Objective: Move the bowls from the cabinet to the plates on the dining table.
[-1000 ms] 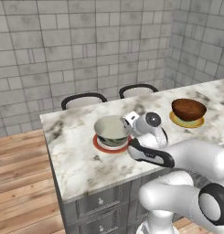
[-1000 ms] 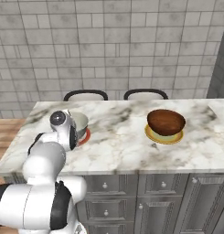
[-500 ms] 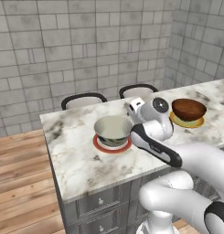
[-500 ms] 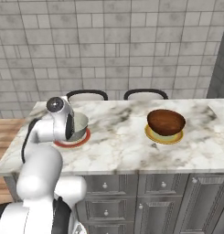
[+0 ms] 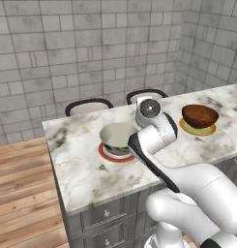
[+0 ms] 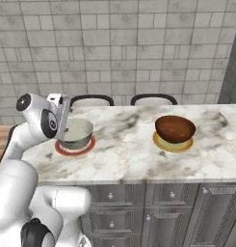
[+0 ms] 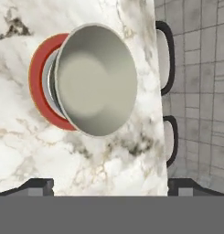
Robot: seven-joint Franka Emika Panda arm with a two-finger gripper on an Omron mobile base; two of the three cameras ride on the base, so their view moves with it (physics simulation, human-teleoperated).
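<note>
The pale cream-green bowl (image 7: pixel 95 80) sits in the red-rimmed plate (image 7: pixel 38 82) on the marble dining table (image 7: pixel 86 160). My gripper (image 7: pixel 111 187) hovers above this bowl (image 6: pixel 77 132), open, with nothing between its widely spread fingertips (image 7: pixel 38 185). To the right, the dark reddish-brown bowl (image 5: pixel 199 115) rests on the yellow-orange plate (image 5: pixel 197 130); the right base view shows the same brown bowl (image 6: pixel 175 128) and plate (image 6: pixel 172 144). The cream bowl (image 5: pixel 116 135) and its red plate (image 5: pixel 108 154) lie just left of my wrist. The cabinet is in view.
Two dark-backed chairs (image 6: pixel 91 100) (image 6: pixel 154 99) stand behind the table against the grey tiled wall. The table's left edge (image 5: pixel 57 164) drops to a wooden floor (image 5: pixel 18 193). Grey drawer fronts (image 6: pixel 138 198) with small knobs run under the marble top.
My hand has risen away from the cream-green bowl, which stays put on the red-rimmed plate. The brown bowl has not moved.
</note>
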